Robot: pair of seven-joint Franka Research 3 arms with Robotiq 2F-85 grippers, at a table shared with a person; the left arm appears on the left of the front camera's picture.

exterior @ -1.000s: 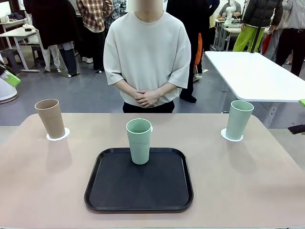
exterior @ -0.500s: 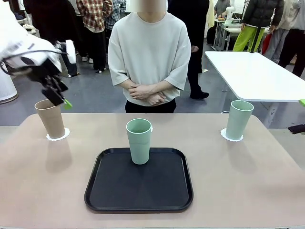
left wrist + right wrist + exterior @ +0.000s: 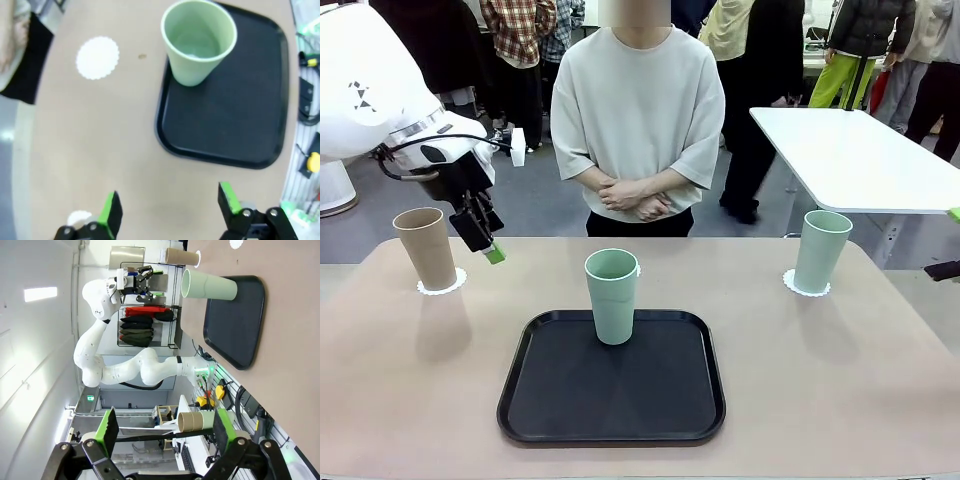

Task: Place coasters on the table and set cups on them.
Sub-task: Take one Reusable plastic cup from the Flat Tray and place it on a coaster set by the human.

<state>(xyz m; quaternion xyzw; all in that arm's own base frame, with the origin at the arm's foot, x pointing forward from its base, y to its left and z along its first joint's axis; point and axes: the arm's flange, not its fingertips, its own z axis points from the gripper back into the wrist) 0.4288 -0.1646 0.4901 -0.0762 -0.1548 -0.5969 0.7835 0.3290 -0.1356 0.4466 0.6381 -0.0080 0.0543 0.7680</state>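
Observation:
A tan cup [image 3: 425, 248] stands on a coaster [image 3: 442, 284] at the table's [image 3: 400, 380] far left. One mint cup [image 3: 820, 250] stands on a coaster [image 3: 806, 287] at the far right. Another mint cup [image 3: 612, 295] stands upright on the black tray [image 3: 610, 395]. Beyond the tray lies a bare coaster [image 3: 97, 57], apart from that cup [image 3: 198, 42]. My left gripper [image 3: 488, 245] hangs open just right of the tan cup, above the table, holding nothing; in its wrist view it [image 3: 167, 210] looks down on the tray [image 3: 235, 110]. My right gripper [image 3: 165, 427] is open and empty, off to the table's side.
A person [image 3: 635, 120] stands at the far edge with hands clasped. A white rectangular table [image 3: 850, 150] stands behind at the right. Other people stand farther off. Bare tabletop lies on both sides of the tray.
My left arm has swung in from the left, passed over the tan cup and come down to its right. The cups, coasters and tray have not moved.

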